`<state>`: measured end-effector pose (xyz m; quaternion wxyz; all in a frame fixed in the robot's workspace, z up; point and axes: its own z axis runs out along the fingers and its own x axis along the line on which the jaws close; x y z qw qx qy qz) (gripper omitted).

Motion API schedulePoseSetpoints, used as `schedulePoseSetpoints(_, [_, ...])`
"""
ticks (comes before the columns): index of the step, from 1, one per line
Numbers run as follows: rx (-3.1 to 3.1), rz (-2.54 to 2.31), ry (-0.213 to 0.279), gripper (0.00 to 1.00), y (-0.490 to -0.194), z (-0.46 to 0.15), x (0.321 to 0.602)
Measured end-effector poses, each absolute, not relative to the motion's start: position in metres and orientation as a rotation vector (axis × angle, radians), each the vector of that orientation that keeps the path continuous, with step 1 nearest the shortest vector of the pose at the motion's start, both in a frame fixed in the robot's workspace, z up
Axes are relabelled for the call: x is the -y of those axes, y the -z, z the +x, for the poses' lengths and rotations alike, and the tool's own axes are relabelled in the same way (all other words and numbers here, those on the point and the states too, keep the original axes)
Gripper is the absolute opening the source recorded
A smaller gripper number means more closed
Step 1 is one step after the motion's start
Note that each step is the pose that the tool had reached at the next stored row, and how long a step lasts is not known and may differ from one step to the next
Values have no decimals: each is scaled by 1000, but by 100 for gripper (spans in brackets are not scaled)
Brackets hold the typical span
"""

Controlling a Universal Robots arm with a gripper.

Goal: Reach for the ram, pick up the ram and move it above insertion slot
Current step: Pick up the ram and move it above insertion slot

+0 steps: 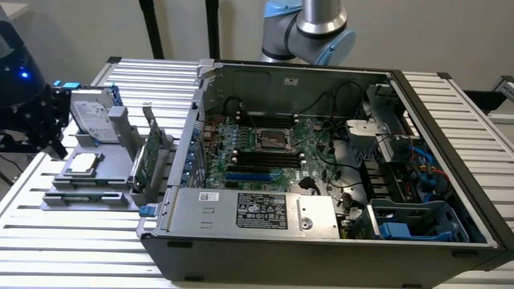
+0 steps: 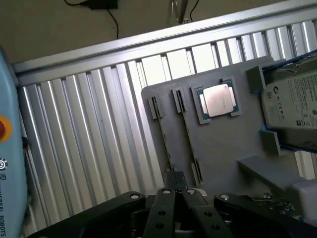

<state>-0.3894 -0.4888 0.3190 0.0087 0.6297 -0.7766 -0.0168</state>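
Observation:
Two ram sticks stand on edge in the grey holder (image 2: 223,144). The wrist view shows them as thin dark strips, one ram stick (image 2: 162,136) beside the other (image 2: 188,136). My gripper (image 2: 174,182) hangs above the holder, over the near end of the sticks and apart from them. Its black fingers (image 2: 165,208) are pressed together with nothing between them. In the exterior view the holder (image 1: 96,177) sits to the left of the open computer case. The motherboard's black ram slots (image 1: 265,158) lie inside the case, above and below the processor socket. The arm (image 1: 317,24) shows at the top.
A square silver processor (image 2: 218,99) (image 1: 84,162) and a hard drive (image 2: 294,106) (image 1: 92,117) share the holder. A wider green expansion card (image 1: 144,159) stands upright beside the case wall (image 1: 189,150). Cables and a drive cage (image 1: 401,174) crowd the case's right side. The table is ribbed aluminium (image 2: 89,148).

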Motion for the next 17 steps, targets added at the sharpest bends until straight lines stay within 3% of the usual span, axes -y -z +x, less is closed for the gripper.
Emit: schedulePoseSetpoints(17, [2093,2318,55,11,-315,-390,489])
